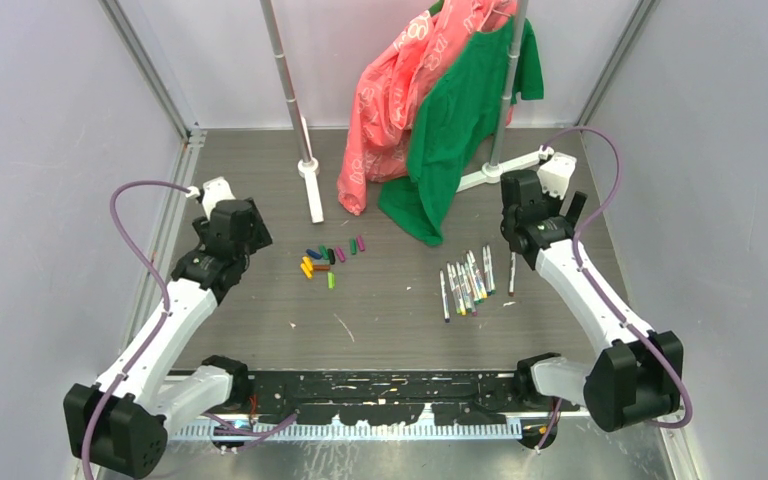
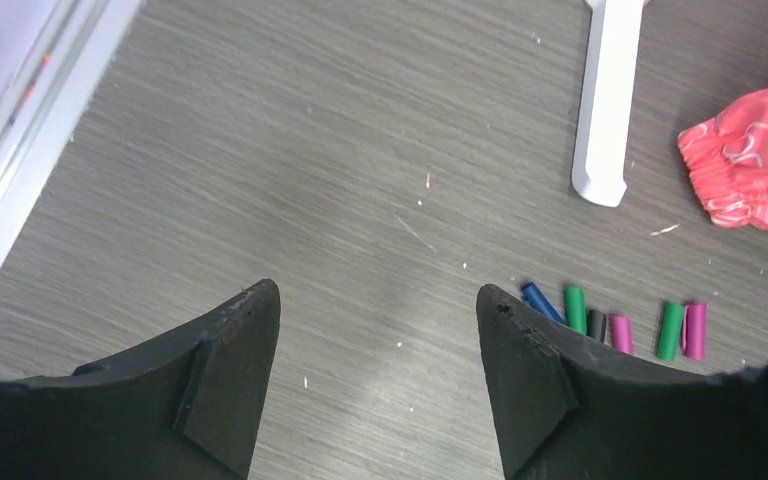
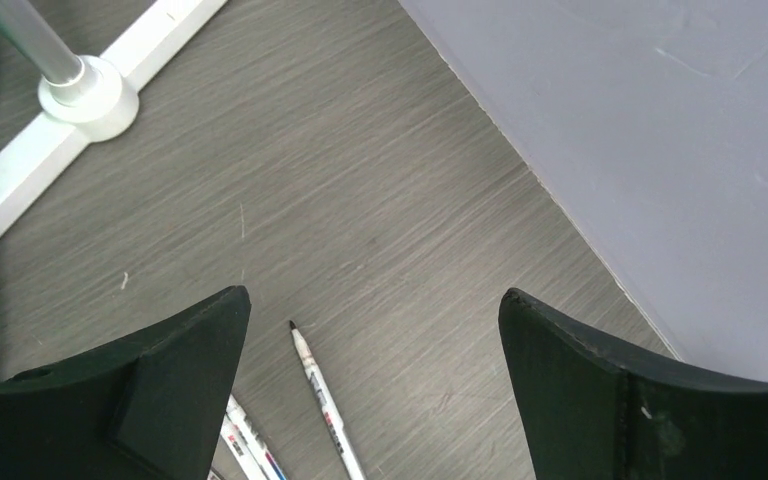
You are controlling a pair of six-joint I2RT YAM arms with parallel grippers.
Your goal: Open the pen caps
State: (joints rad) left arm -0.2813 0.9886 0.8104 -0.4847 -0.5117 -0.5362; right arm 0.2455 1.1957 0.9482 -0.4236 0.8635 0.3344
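Observation:
Several loose pen caps [image 1: 326, 260], in green, yellow, orange, blue and magenta, lie in a cluster left of the table's middle. In the left wrist view a blue cap [image 2: 538, 300], a green cap [image 2: 574, 308] and a magenta cap [image 2: 621, 332] show just right of my right finger. My left gripper [image 1: 243, 238] [image 2: 375, 290] hovers open and empty, left of the caps. Several pens [image 1: 465, 283] with white barrels lie side by side right of the middle. One uncapped pen [image 1: 511, 272] [image 3: 320, 400] with a black tip lies apart, under my open, empty right gripper [image 1: 532, 238] [image 3: 370, 292].
A clothes rack stands at the back, with a white foot [image 1: 312, 190] [image 2: 605, 100], a white base [image 3: 80, 95] and grey poles. A pink garment [image 1: 390, 100] [image 2: 755, 160] and a green shirt [image 1: 455, 130] hang down to the table. Grey walls [image 3: 660, 120] close both sides.

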